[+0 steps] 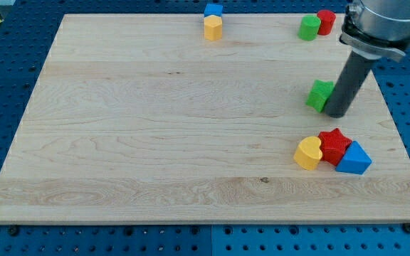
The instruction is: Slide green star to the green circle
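Note:
The green star [319, 94] lies on the wooden board [155, 121] at the view's right, mid height. My tip [335, 114] stands right against the star's right side, a little below it. The green circle [308, 28] sits near the board's top edge at the right, well above the star, with a red block [326, 21] touching its right side.
A blue block [213, 11] and a yellow block [213, 28] sit together at the top middle. A yellow heart [307, 153], a red star [333, 144] and a blue triangle [354, 159] cluster at the lower right, below my tip.

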